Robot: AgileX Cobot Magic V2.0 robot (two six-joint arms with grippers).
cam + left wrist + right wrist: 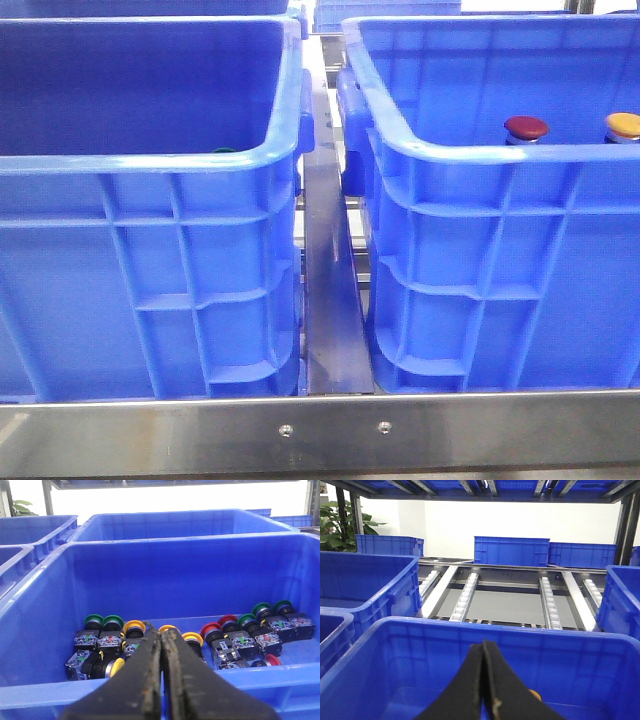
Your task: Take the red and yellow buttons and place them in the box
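In the front view a dark red button [526,128] and a yellow-orange button [623,125] stand upright inside the right blue crate [470,152], their caps showing just over its near rim. A look-alike left blue crate [150,165] stands beside it. Neither gripper shows in the front view. My left gripper [161,631] is shut and empty, held above the near rim of a crate [45,692] that holds several red, yellow and green buttons. My right gripper [484,643] is shut and empty over a blue crate [420,627]; a bit of an orange cap [536,695] peeks from behind its fingers.
A green cap [222,152] peeks over the left crate's near rim. A metal rail [330,300] runs between the two crates and a steel bar [330,430] crosses the front. More blue crates [512,550] and roller tracks [547,602] lie beyond.
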